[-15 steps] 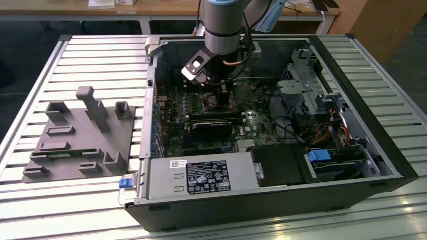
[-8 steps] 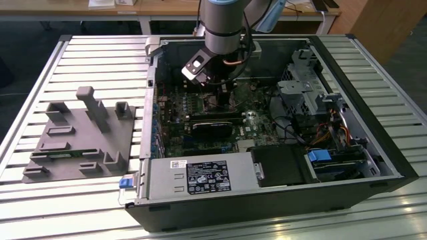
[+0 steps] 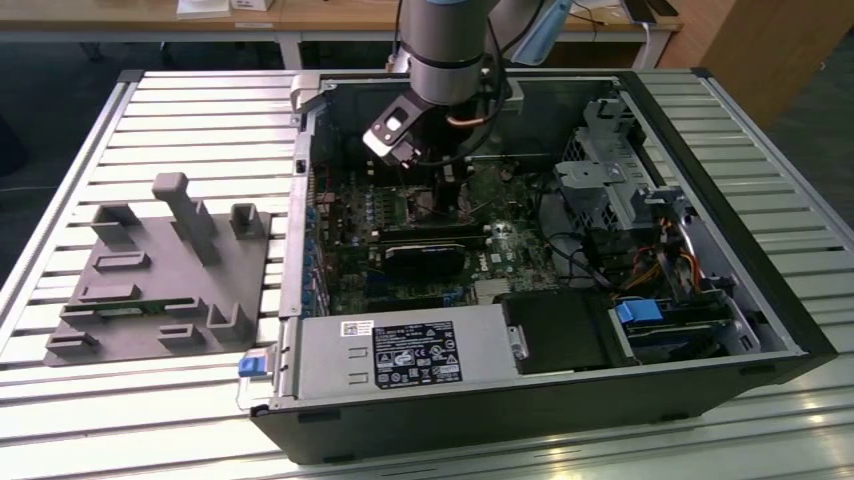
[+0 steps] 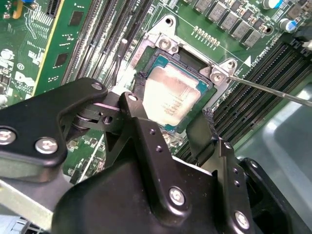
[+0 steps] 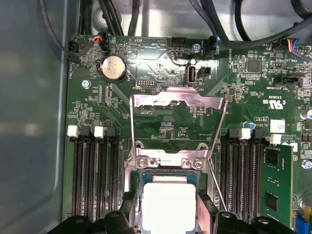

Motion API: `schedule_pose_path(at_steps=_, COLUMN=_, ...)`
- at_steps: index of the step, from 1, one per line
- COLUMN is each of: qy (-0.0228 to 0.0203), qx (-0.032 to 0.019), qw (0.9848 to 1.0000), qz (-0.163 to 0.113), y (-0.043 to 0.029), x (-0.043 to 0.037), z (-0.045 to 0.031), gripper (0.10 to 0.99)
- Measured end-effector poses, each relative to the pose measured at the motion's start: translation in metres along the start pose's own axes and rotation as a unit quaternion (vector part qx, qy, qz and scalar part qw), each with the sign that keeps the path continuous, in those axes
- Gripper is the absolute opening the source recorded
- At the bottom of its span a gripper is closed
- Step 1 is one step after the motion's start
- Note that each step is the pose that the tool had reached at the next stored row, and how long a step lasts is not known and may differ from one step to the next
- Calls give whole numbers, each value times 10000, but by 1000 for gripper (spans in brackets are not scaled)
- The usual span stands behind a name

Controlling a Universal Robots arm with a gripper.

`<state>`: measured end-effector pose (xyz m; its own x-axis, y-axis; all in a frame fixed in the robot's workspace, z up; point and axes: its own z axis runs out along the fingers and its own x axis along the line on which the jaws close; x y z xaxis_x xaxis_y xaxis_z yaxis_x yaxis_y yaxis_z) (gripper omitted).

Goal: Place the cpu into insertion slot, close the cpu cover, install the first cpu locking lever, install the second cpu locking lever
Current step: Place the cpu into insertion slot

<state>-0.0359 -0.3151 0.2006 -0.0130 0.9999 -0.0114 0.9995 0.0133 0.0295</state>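
Observation:
In both wrist views the cpu, a pale silvery square on a green base, lies in the insertion slot on the green board. My open gripper straddles it, with one black fingertip clear of one edge and the other clear of the opposite edge. The cpu cover, a thin metal frame, stands swung open behind the slot. A thin locking lever sticks out beside the slot. In the exterior view the gripper reaches down into the computer case.
Memory slots flank the socket on both sides, and a green card stands nearby. Cables and a drive cage crowd the case toward the exterior view's right. A grey fixture lies on the slatted table outside the case.

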Motion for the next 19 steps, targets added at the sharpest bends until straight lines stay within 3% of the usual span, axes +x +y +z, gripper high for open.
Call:
schedule_pose_path(at_steps=2, qy=1, qx=2, qw=10000, qz=0, y=1, x=0, z=-24, gripper=600)
schedule_pose_path(at_steps=4, qy=0, qx=4, qw=10000, qz=0, y=2, x=0, z=-38, gripper=478)
schedule_pose_path(at_steps=5, qy=1, qx=4, qw=10000, qz=0, y=3, x=-1, z=-41, gripper=478)
schedule_pose_path(at_steps=7, qy=1, qx=5, qw=10000, qz=0, y=3, x=-5, z=-50, gripper=361)
schedule_pose_path(at_steps=8, qy=1, qx=5, qw=10000, qz=0, y=3, x=-7, z=-56, gripper=361)
schedule_pose_path(at_steps=10, qy=1, qx=5, qw=10000, qz=1, y=3, x=-8, z=-66, gripper=243)
schedule_pose_path(at_steps=11, qy=1, qx=5, qw=10000, qz=1, y=4, x=-8, z=-69, gripper=243)
schedule_pose_path(at_steps=13, qy=1, qx=5, qw=10000, qz=1, y=5, x=-8, z=-74, gripper=125)
schedule_pose_path(at_steps=19, qy=0, qx=5, qw=10000, qz=1, y=5, x=-8, z=-100, gripper=106)
